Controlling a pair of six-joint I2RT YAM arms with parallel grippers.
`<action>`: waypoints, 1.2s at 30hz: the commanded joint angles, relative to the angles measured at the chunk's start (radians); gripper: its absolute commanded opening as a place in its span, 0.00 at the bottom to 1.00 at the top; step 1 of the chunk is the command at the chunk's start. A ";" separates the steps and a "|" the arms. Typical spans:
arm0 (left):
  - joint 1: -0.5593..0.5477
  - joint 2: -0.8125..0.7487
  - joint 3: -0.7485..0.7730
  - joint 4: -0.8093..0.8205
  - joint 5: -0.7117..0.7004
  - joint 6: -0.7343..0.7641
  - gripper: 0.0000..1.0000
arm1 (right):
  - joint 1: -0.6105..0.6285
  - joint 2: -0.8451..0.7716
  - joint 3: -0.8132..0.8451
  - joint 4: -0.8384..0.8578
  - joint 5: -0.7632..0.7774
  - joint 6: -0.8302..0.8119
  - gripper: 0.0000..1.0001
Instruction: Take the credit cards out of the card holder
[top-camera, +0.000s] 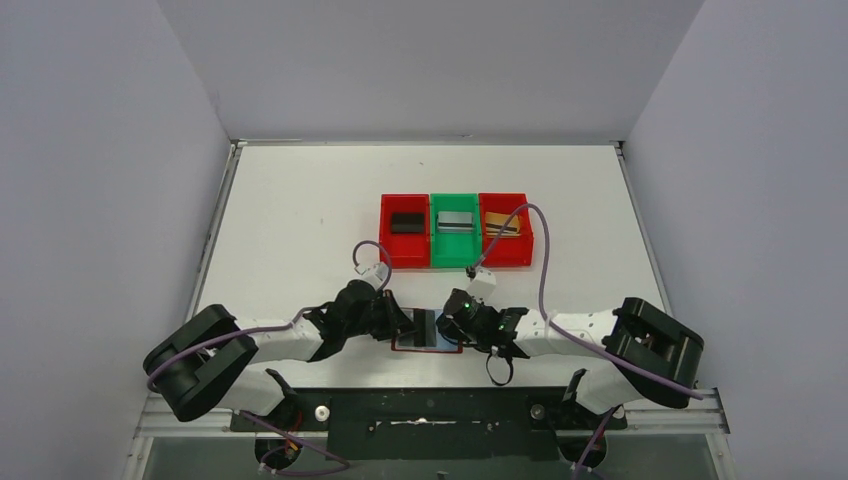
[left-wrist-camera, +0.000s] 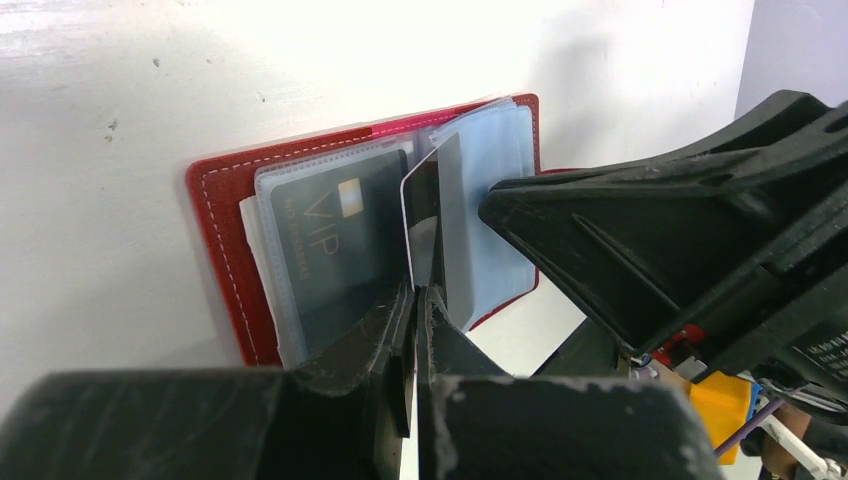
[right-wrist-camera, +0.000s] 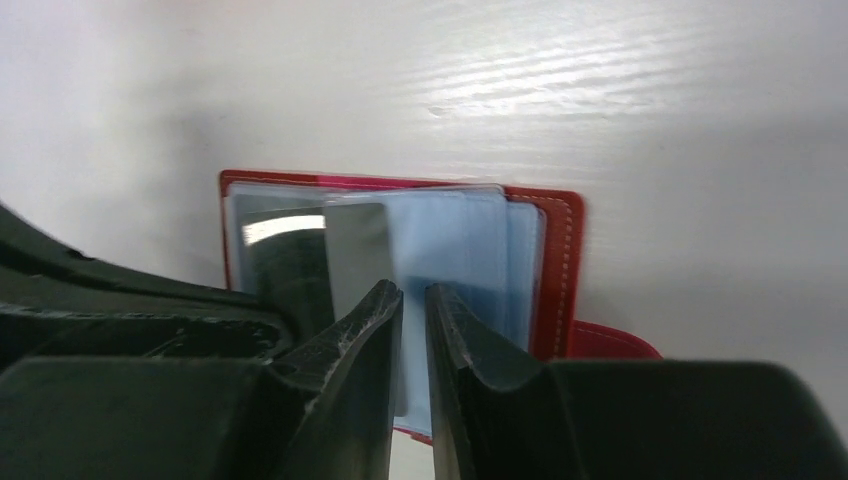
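The dark red card holder (top-camera: 425, 345) lies open on the table between my two grippers. In the left wrist view its cover (left-wrist-camera: 215, 240) holds bluish clear sleeves (left-wrist-camera: 500, 150), and a black VIP card (left-wrist-camera: 335, 235) sits in the left sleeve. My left gripper (left-wrist-camera: 418, 292) is shut on the edge of a dark grey card (left-wrist-camera: 450, 215) that stands up out of the sleeves. My right gripper (right-wrist-camera: 413, 300) sits over the right-hand sleeves (right-wrist-camera: 450, 235), jaws a narrow gap apart with nothing between them. The grey card (right-wrist-camera: 358, 250) and the red clasp tab (right-wrist-camera: 610, 342) show there.
Three bins stand in a row behind the holder: a red one (top-camera: 386, 245) with a black card (top-camera: 407, 222), a green one (top-camera: 455, 257) with a silver card (top-camera: 456, 221), a red one (top-camera: 524, 245) with a gold card (top-camera: 502, 222). Cables loop over both arms.
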 joint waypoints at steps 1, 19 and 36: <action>0.003 -0.027 0.016 -0.034 -0.028 0.047 0.00 | 0.004 0.011 0.001 -0.085 0.058 0.064 0.18; 0.006 0.025 0.007 0.076 0.021 0.006 0.00 | 0.004 0.015 -0.079 -0.010 0.041 0.132 0.18; 0.029 -0.227 0.030 -0.252 -0.120 0.079 0.00 | -0.006 -0.057 -0.010 -0.084 0.074 0.036 0.19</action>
